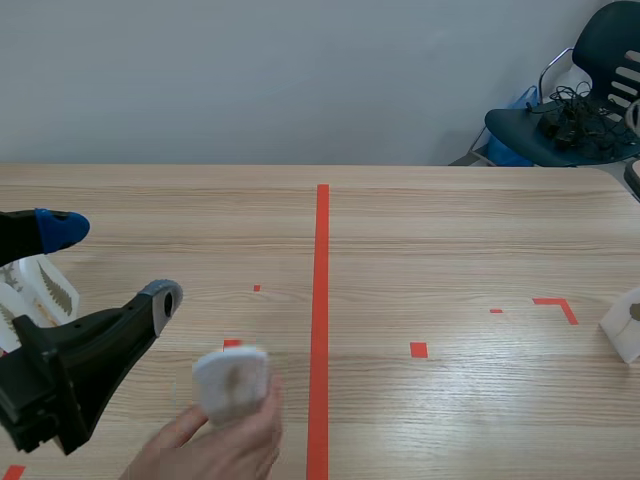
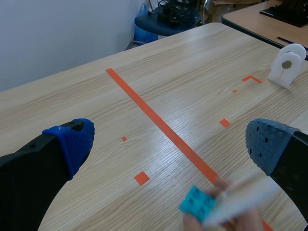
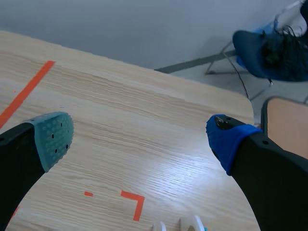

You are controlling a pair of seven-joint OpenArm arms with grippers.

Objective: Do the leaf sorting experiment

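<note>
Pale wooden table [image 1: 450, 220], red tape line [image 1: 322, 300]; grey wall [image 1: 250, 70], dark chair [image 1: 560, 125] behind. Left gripper [image 2: 168, 144], right gripper [image 3: 138, 137]: fingers apart.

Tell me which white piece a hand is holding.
The white piece beside the left gripper, in the hand; the white holder at the right edge stands alone.

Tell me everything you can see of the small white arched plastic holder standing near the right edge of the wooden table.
The small white arched plastic holder looks matte, moulded or printed, with a rounded top and a broader foot. A round grey-brown disc is set in its face. It stands upright on the wooden table, beside the orange-red corner mark, close to the table's right edge. Only the table touches it.
</note>
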